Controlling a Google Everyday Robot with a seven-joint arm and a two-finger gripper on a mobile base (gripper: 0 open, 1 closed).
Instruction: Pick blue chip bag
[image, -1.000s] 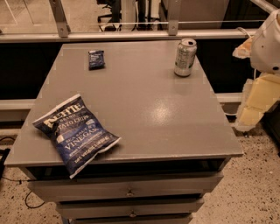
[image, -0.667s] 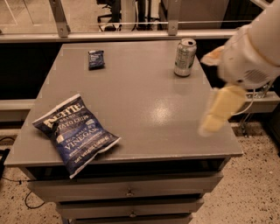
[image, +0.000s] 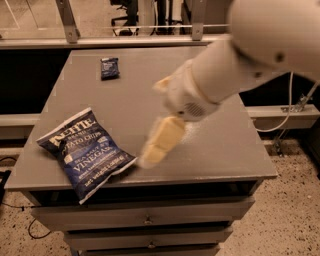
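The blue chip bag (image: 85, 150) lies flat on the front left of the grey table (image: 220, 150), a large navy bag with white lettering, its lower corner over the front edge. My gripper (image: 154, 122) hangs over the table's middle, just right of the bag and not touching it. Its cream fingers (image: 162, 140) stand apart, open and empty; the lower one points down toward the bag's right edge. My white arm reaches in from the upper right.
A small dark blue flat packet (image: 109, 68) lies at the table's back left. Drawers sit below the tabletop front. A rail and metal posts run behind the table. My arm covers the back right of the table.
My arm has swung from the right side in over the table, leftward and toward the chip bag. It now covers the can at the back right. The bag and packet have not moved.
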